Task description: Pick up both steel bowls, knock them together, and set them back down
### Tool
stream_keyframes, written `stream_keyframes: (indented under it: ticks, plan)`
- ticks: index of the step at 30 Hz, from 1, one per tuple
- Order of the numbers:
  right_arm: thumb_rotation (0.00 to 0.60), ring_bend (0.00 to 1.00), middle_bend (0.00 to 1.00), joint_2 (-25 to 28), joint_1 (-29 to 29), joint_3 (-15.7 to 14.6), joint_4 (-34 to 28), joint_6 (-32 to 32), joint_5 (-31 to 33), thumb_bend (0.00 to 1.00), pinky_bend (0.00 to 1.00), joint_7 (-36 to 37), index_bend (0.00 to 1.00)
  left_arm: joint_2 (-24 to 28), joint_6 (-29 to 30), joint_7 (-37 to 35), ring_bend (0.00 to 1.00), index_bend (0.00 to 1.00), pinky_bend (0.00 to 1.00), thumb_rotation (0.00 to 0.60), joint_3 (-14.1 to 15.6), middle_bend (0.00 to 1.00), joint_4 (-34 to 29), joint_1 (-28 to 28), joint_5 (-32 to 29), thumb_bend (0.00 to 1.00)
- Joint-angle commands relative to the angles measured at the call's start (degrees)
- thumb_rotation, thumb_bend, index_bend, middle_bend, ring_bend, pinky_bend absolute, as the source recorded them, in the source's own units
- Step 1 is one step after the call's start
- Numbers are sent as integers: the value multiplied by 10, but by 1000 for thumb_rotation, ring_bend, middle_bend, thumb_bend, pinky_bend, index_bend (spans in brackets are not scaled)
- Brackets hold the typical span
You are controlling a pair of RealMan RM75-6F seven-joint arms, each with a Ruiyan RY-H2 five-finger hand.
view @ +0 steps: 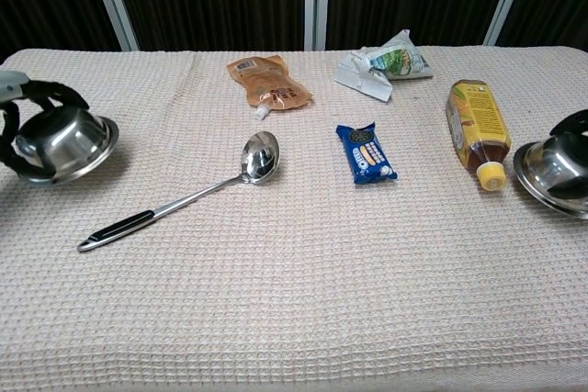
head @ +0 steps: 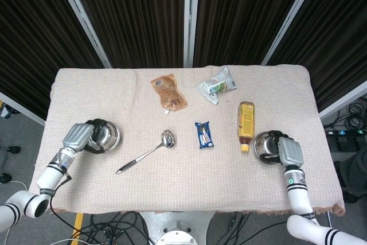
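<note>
Left hand (head: 78,136) grips the left shiny steel bowl (head: 104,136) around its sides at roughly 9 o'clock on the cream waffle-weave tablecloth (head: 172,182). In the chest view that bowl (view: 64,142) is tilted and looks clear of the cloth, dark fingers (view: 41,95) wrapped over its far side.

Right hand (head: 288,153) holds the right shiny steel bowl (head: 265,146) at roughly 3 o'clock. In the chest view it (view: 554,166) is tilted too, partly cut off by the frame edge.

Both bowls well apart, at opposite ends of the table.

Between them:
- long-handled steel ladle (head: 148,151) with black grip, near centre, lying diagonally
- blue snack packet (head: 204,134) just right of the ladle bowl
- amber bottle with yellow cap (head: 246,125), on its side, cap just beside the right bowl
- brown spouted pouch (head: 168,91) at 12 o'clock
- crumpled white-green wrapper (head: 217,85) around 1 o'clock
</note>
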Motion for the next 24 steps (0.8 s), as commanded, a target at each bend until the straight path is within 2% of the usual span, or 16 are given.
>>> stream_keyframes:
  ticks: [1, 4, 6, 8, 12, 15, 20, 24]
  plan:
    - [600, 286, 348, 12, -26, 26, -26, 58, -92, 104, 425, 139, 462, 28, 104, -12, 385, 436, 596, 600, -36, 425, -75, 25, 12, 56]
    - [600, 290, 355, -35, -28, 60, 1, 119, -166, 105, 431, 313, 466, 15, 198, -45, 385, 440, 602, 600, -59, 424, -118, 43, 39, 56]
    - [600, 289, 360, -75, -17, 78, 22, 136, -196, 112, 431, 432, 469, -14, 265, -75, 385, 443, 608, 600, -77, 421, -142, 59, 46, 56]
    - [600, 290, 362, -98, -3, 88, 27, 126, -209, 120, 433, 520, 469, -38, 304, -92, 385, 453, 613, 600, -82, 417, -160, 68, 53, 56]
    - [600, 290, 364, -123, 36, 95, 23, 67, -230, 152, 434, 696, 469, -95, 373, -113, 385, 455, 613, 600, -84, 417, -167, 82, 78, 56]
    - [600, 290, 364, -130, 66, 89, 28, 19, -252, 177, 434, 803, 469, -121, 388, -134, 389, 455, 613, 600, -81, 417, -170, 83, 87, 56]
    - [600, 290, 364, -150, 113, 75, 37, -34, -282, 187, 434, 916, 469, -152, 391, -143, 395, 456, 613, 600, -69, 418, -163, 76, 109, 55]
    - [600, 290, 364, -167, 153, 72, 41, -72, -297, 188, 434, 1000, 469, -174, 390, -146, 395, 457, 614, 600, -71, 417, -142, 64, 120, 56]
